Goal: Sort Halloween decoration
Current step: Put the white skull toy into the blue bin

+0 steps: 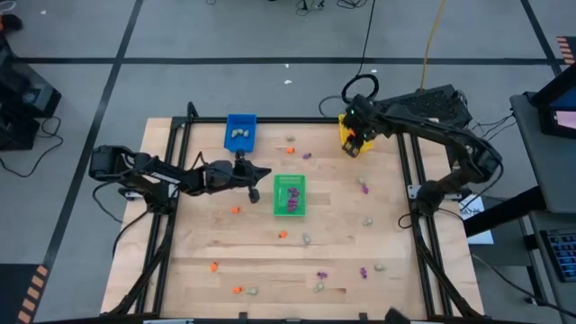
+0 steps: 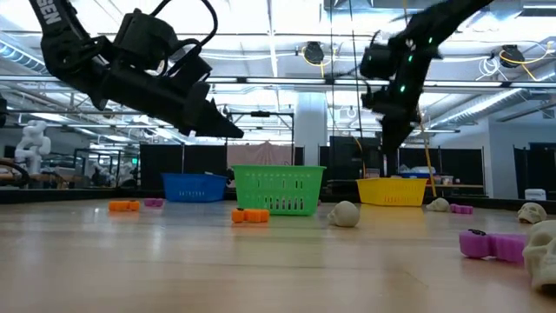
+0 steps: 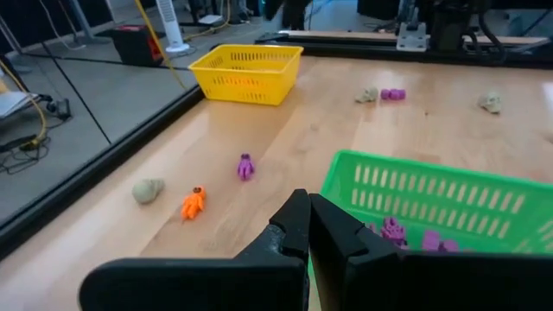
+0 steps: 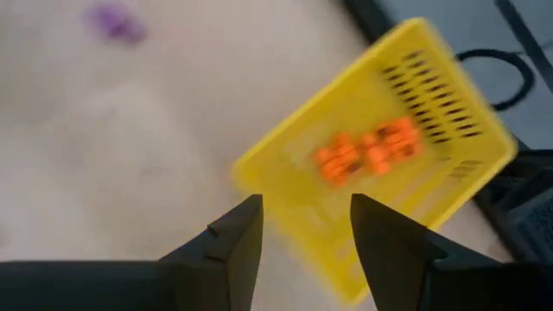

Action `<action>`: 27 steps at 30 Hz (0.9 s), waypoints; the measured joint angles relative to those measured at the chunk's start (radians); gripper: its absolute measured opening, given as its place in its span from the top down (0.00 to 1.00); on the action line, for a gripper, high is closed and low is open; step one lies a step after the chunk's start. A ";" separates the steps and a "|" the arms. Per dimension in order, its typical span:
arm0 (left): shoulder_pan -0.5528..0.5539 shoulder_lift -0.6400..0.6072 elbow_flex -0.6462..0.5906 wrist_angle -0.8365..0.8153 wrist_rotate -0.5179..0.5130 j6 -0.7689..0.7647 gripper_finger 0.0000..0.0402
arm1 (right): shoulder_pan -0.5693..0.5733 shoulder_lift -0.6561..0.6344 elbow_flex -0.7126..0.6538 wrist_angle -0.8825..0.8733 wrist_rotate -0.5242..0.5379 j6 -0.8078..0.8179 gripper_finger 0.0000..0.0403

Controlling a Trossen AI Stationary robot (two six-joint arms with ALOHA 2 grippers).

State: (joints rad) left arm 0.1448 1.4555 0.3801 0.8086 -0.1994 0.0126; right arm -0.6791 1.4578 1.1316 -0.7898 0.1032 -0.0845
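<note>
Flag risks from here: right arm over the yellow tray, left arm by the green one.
1. Right gripper hangs open above the yellow tray, which sits at the table's edge; a nudge on retreat could shove it off.
2. Left gripper is shut and sits close to the green tray; a careless sweep may clip its wall.
3. Grey and purple trinkets lie close together near the front edge, inviting mixed grabs.

Table top: pale wood planking. Three slotted plastic trays: blue tray holding pale grey-white trinkets; green tray holding purple trinkets; yellow tray holding orange trinkets. Loose orange, purple and grey-white trinkets scattered over the wood. Both arms dark, near black.
</note>
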 joint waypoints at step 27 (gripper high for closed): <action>-0.001 0.000 -0.023 -0.008 0.039 -0.006 0.98 | 0.958 -0.147 -0.271 -0.222 -0.100 0.465 0.59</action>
State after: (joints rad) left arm 0.1438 1.4555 0.3569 0.8001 -0.1600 0.0063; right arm 0.2790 1.3110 0.8608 -1.0116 0.0031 0.3809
